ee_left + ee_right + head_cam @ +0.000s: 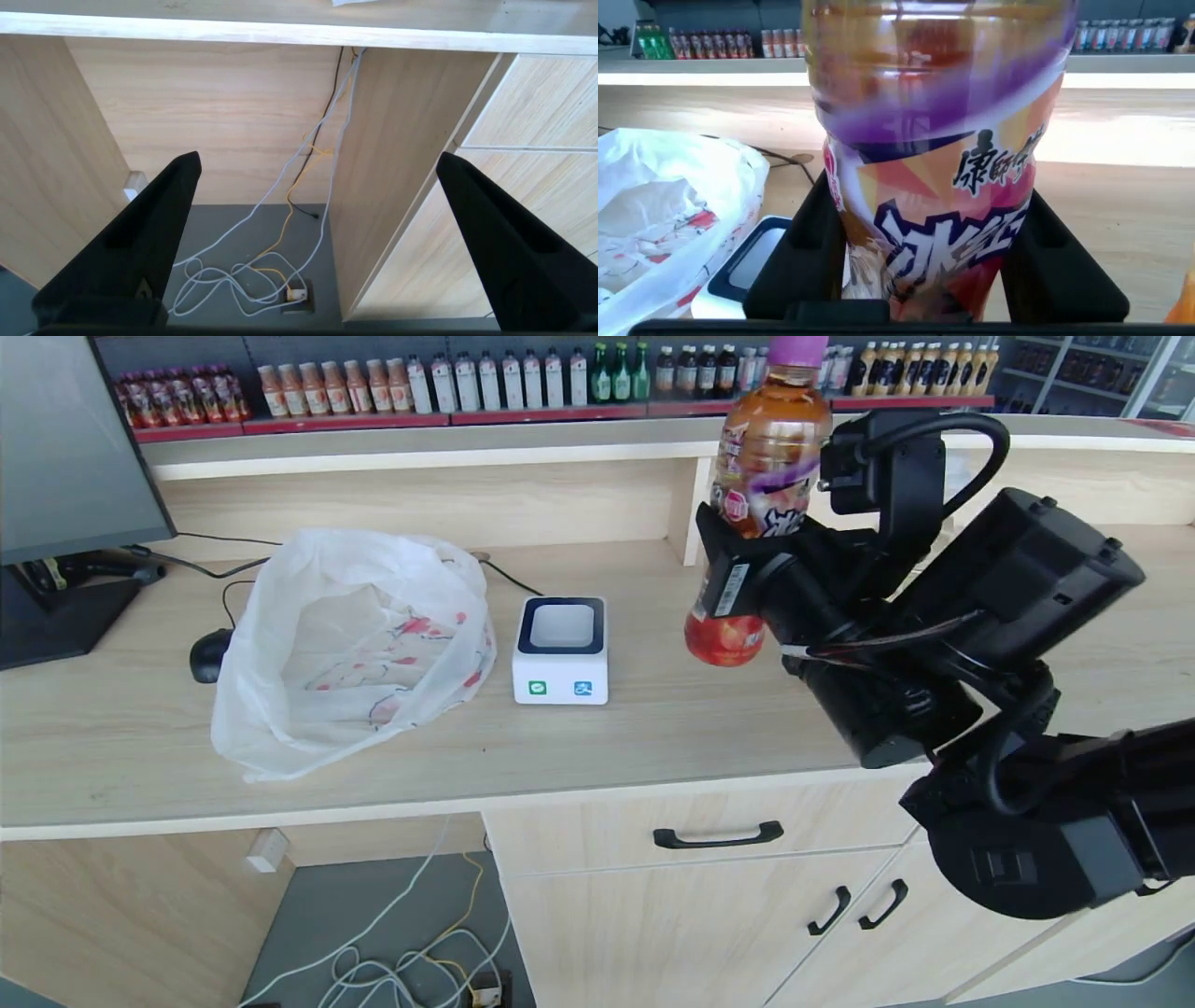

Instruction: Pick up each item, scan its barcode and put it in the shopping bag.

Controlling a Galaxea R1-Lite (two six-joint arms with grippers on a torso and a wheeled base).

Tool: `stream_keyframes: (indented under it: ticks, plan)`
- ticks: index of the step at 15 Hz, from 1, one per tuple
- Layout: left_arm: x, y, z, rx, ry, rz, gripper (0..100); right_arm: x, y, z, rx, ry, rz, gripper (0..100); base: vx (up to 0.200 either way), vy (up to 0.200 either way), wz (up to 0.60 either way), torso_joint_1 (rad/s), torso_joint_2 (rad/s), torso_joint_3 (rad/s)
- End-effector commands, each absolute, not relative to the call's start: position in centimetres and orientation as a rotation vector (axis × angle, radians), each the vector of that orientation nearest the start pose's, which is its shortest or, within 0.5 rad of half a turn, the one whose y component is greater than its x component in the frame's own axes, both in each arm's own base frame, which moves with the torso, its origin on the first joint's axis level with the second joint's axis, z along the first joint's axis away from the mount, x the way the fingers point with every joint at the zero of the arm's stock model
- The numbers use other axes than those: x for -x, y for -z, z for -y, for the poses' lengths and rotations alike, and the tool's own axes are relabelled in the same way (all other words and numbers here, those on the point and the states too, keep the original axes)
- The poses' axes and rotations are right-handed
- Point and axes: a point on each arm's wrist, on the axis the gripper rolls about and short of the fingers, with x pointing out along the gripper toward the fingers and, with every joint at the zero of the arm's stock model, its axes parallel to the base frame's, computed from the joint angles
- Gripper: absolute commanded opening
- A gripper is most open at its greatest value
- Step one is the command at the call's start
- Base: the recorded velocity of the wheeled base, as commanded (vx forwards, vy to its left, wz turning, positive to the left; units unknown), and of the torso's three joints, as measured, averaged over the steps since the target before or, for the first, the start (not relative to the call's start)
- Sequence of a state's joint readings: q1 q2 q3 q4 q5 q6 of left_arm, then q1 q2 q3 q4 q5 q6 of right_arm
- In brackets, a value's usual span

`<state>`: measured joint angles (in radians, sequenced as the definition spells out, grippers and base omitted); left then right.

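My right gripper (747, 574) is shut on a drink bottle (767, 476) with a purple cap, amber liquid and a purple and orange label. It holds the bottle upright above the counter, to the right of the white barcode scanner (561, 650). In the right wrist view the bottle (938, 159) stands between the black fingers (808, 247), with the scanner (738, 271) and the bag (663, 215) beyond it. The white plastic shopping bag (350, 639) lies open on the counter left of the scanner. My left gripper (313, 247) is held open in front of the counter, higher than its top.
A monitor (70, 448) and a black mouse (209, 654) sit at the counter's far left. A raised wooden ledge (420, 457) runs behind the counter, with shelves of bottles (523, 378) beyond it. Drawers and cupboard doors (719, 896) lie below.
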<state>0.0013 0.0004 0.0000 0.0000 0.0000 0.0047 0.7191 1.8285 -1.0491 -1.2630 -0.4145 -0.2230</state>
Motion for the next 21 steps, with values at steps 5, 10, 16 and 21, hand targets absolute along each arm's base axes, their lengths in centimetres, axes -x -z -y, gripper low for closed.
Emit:
stream_keyframes:
  ticks: [5, 10, 16, 21]
  plan:
    - [2.3, -7.5, 0.0, -0.006, -0.002, 0.0, 100, -20.3, -27.9, -19.3, -0.063, -0.325, 0.443, 0, 0.0, 0.0, 0.0, 0.0, 0.0, 0.0]
    - [2.3, -7.5, 0.0, -0.006, -0.003, 0.0, 100, -16.1, -24.4, -15.8, -0.084, -0.381, 0.326, 0, 0.0, 0.0, 0.0, 0.0, 0.0, 0.0]
    - [2.3, -7.5, 0.0, -0.005, -0.002, 0.0, 100, -11.6, -23.1, -12.7, -0.156, -0.484, 0.309, 0, 0.0, 0.0, 0.0, 0.0, 0.0, 0.0]
    - [2.3, -7.5, 0.0, -0.005, -0.003, 0.0, 100, -11.2, -23.4, -12.9, -0.233, -0.662, 0.313, 0, 0.0, 0.0, 0.0, 0.0, 0.0, 0.0]
